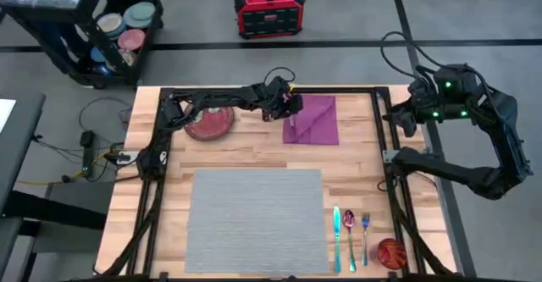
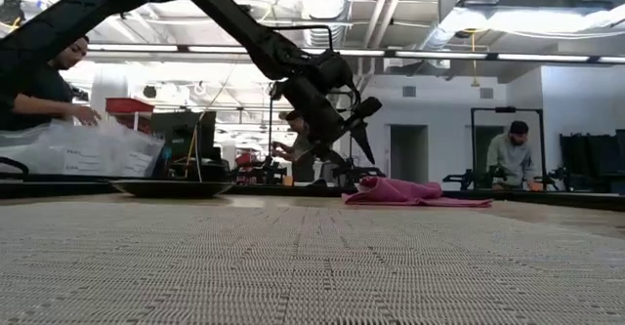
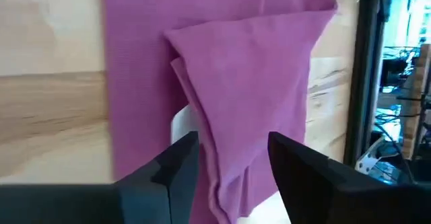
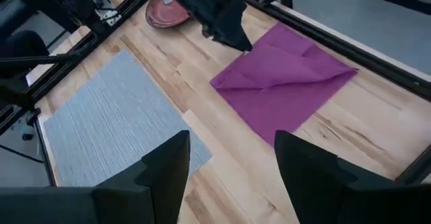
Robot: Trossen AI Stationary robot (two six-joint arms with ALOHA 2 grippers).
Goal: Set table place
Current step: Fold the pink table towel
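Reaching my left claw [image 1: 291, 118] over purple napkin [image 1: 312, 119] at far desk [image 1: 254, 155] edge, fingers parted, nothing gripped yet. Grey placemat [image 1: 257, 221] bare, near side. Next: pinch napkin fold, carry beside placemat. Right claw [image 4: 229, 163] parked, open.

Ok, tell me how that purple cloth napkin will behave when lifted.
The purple cloth napkin is probably floppy: it lies folded with soft creases. Likely light, so it should drape from the open left hand hovering at its edge rather than hold shape.
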